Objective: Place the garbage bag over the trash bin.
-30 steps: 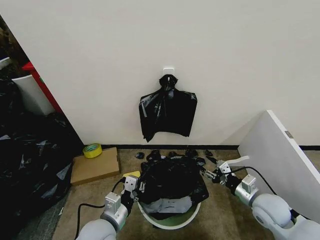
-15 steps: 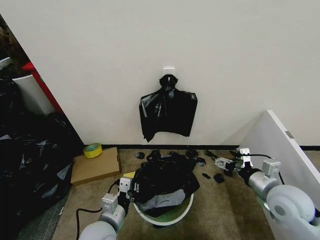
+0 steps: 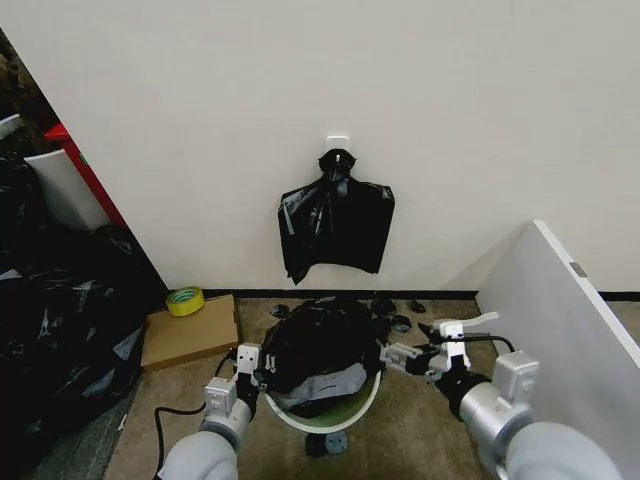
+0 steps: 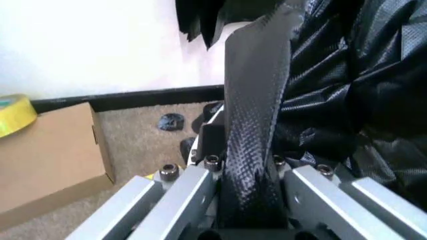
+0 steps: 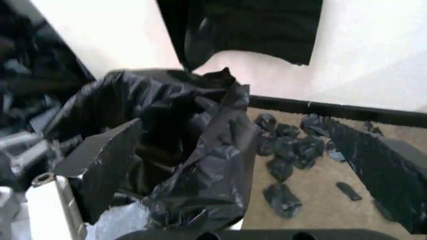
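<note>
Currently, the garbage bag [image 3: 322,345] is being held bunched over the mouth of the trash bin [image 3: 322,413], which is standing on the carpeted floor in front of the wall. The bag is heaped on the far and left part of the rim, while the near rim is being left uncovered as a white arc.

The left hand [image 3: 250,368] is being kept at the bin's left edge. In the left wrist view its fingers [image 4: 200,195] are clamped together on a strip of the garbage bag [image 4: 257,125], so that edge is being gripped firmly.

The right hand [image 3: 402,357] is being positioned just beside the bin's right rim. Half a second earlier it was drawn well away to the right, near the white panel [image 3: 560,310]; it has since been brought back inward. In the right wrist view its fingers [image 5: 100,160] are spread wide with the garbage bag [image 5: 173,135] lying between and beyond them, and nothing is being gripped.

From this, the right edge of the bag is judged to be unsecured at present, and a fresh grasp there is judged to be under preparation. The task is therefore being assessed as partly done: the bag is on the bin, but it is not yet stretched around the whole rim.
</note>
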Controlling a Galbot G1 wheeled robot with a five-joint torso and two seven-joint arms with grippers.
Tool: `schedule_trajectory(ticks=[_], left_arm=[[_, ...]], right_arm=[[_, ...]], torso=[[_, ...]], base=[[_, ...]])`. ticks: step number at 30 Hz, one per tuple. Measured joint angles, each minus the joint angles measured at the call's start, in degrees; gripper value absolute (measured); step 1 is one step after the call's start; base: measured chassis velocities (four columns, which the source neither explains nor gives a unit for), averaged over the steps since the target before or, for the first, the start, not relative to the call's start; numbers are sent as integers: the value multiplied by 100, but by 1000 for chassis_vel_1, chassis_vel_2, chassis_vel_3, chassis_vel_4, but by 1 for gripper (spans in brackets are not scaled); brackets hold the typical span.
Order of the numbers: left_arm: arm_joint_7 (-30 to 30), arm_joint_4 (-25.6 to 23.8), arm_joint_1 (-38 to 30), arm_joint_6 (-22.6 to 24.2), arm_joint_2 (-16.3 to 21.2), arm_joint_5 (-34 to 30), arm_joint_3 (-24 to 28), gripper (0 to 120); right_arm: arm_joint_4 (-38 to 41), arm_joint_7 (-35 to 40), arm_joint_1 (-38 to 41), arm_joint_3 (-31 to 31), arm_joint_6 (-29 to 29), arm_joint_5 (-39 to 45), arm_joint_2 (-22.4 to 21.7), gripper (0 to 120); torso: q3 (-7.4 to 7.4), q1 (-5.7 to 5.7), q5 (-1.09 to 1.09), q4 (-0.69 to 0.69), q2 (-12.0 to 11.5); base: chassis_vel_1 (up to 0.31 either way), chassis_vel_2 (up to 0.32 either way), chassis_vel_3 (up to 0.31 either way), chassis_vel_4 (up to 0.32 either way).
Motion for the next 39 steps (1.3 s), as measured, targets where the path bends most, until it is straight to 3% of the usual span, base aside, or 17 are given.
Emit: schedule_trajectory(ticks=[5,9,14,18,20,23,26,32,39], left_arm=[[3,20,-3,0,-53,165,42,2],[21,20,-17,4,-53,245,81,2],[43,-28,30,4,-36,291,76,2],[51,-36,52,-2,-30,324,71,2],[58,-37,56,-10,-41,354,72,2],[61,-29,54,-16,-45,379,73,2],[64,-35,53,-24,-22,398,75,2],[65,-68,57,-32,-19,399,79,2],[22,-51,82,-128,-97,213,36,2]], right_arm=[[-17,-68,177,-304,-167,-274,-81,98],[-40,-78,256,-482,-248,-322,-128,86],[-133,-37,257,-615,-382,-577,-152,64],[-145,14,231,-623,-465,-622,-172,54],[-165,69,224,-631,-569,-649,-184,41],[-171,77,210,-637,-615,-701,-187,34],[-177,84,174,-662,-710,-746,-190,19],[-201,137,175,-700,-754,-751,-182,1],[-188,344,103,-567,-526,-191,5,0]], torso=[[0,0,0,1,0],[0,0,0,0,0],[0,0,1,0,0],[0,0,1,0,0],[0,0,1,0,0],[0,0,1,0,0],[0,0,1,0,0],[0,0,1,0,0],[0,0,1,1,0]], base=[[0,0,0,0],[0,0,0,0],[0,0,0,0],[0,0,0,0],[0,0,0,0],[0,0,0,0],[0,0,0,0],[0,0,0,0],[0,0,0,0]])
